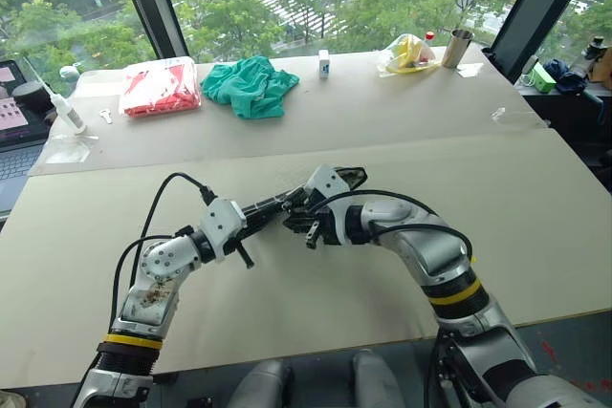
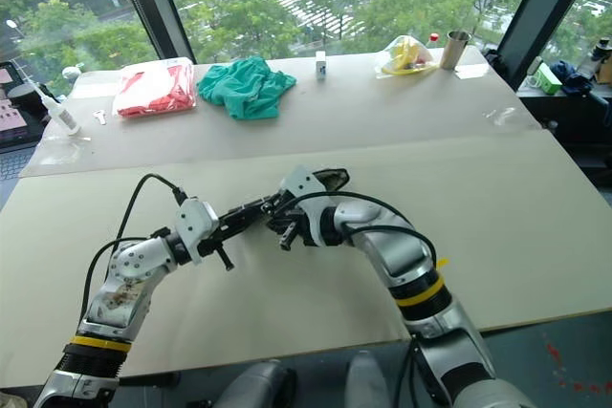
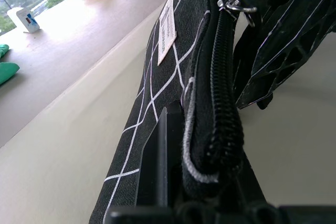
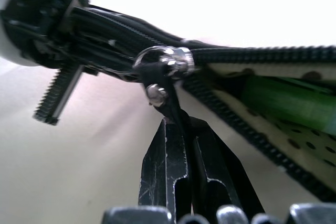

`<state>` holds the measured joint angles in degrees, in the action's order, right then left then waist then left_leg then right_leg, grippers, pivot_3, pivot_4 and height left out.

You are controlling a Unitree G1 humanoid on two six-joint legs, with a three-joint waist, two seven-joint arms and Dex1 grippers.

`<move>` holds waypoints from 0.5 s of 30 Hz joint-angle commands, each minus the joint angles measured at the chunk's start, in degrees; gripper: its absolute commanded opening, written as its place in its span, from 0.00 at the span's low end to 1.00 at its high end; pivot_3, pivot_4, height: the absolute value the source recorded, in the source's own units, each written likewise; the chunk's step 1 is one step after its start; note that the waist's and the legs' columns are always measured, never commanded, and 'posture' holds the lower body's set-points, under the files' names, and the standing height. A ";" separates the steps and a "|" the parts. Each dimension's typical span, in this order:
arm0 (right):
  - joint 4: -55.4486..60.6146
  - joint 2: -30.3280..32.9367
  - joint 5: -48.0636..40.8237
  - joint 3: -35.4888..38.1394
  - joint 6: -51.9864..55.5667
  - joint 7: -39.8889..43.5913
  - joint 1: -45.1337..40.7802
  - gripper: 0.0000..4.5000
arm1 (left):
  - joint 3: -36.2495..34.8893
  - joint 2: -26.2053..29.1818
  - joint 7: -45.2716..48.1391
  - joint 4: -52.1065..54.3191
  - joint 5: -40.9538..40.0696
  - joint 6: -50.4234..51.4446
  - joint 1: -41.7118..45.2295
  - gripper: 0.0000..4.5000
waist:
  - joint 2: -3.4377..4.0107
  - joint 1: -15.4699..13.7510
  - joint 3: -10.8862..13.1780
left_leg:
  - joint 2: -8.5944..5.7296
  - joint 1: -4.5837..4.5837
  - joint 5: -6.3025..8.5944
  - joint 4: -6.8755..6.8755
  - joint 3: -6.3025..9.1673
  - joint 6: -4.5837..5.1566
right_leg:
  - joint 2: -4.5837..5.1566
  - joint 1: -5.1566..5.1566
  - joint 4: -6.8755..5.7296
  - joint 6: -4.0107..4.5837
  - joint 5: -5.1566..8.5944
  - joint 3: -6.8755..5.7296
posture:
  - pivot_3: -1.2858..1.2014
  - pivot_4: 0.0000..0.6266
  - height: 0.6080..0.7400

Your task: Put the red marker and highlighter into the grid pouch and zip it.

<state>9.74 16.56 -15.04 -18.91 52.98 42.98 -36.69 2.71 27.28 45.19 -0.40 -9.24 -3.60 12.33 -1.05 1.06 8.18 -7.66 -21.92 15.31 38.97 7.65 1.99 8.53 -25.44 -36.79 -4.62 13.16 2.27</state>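
My left gripper point(image 3: 205, 182) is clamped on the closed end of the grid pouch point(image 3: 157, 85), held up off the table point(image 1: 535, 236). My right gripper point(image 4: 184, 156) is pinched on the zipper pull strap point(image 4: 176, 114). The highlighter point(image 4: 286, 100) sits inside the open mouth. The zipper track runs away from my left gripper, so the pull should go that way.

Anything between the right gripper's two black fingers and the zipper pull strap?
Nothing: right gripper is shut on the black zipper pull strap of the black white-gridded fabric pouch, per right wrist view.

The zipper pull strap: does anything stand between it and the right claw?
No. The right claw is already shut on the zipper pull strap, beside the slider of the grid pouch.
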 commanded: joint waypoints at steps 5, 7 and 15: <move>13.59 21.69 0.36 0.95 -8.07 11.85 4.91 0.01 | -1.31 1.05 0.02 0.56 -0.23 -1.70 -0.31 0.00 | -0.01 -0.45 0.00 | -0.04 -0.06 0.04 0.04 0.00 0.07 | 0.02 0.06 0.11 -0.01 0.00 -0.04 | 0.52 0.24 1.00; 12.59 27.01 2.17 1.54 -10.91 13.13 5.61 0.01 | -1.27 1.16 0.05 0.54 -0.23 -1.88 -0.45 0.00 | -0.02 -0.45 0.01 | -0.02 -0.04 0.05 0.04 -0.03 0.07 | 0.02 0.07 0.13 -0.01 0.00 -0.04 | 0.52 0.24 1.00; -0.77 37.41 7.71 5.91 -22.78 14.37 5.51 0.01 | -0.98 1.14 0.13 0.25 -0.24 -2.62 -0.46 0.00 | -0.04 -0.44 0.02 | 0.12 0.09 0.10 0.02 -0.28 0.07 | 0.00 0.11 0.12 0.00 0.00 -0.02 | 0.52 0.24 1.00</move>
<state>10.81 52.37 -8.71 -15.92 33.58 56.63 -30.70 3.36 27.60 45.93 -0.63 -9.18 -5.16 11.95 -1.09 0.61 8.21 -7.55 -21.84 15.42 38.99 7.36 2.07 8.53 -25.33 -36.66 -4.62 13.15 2.25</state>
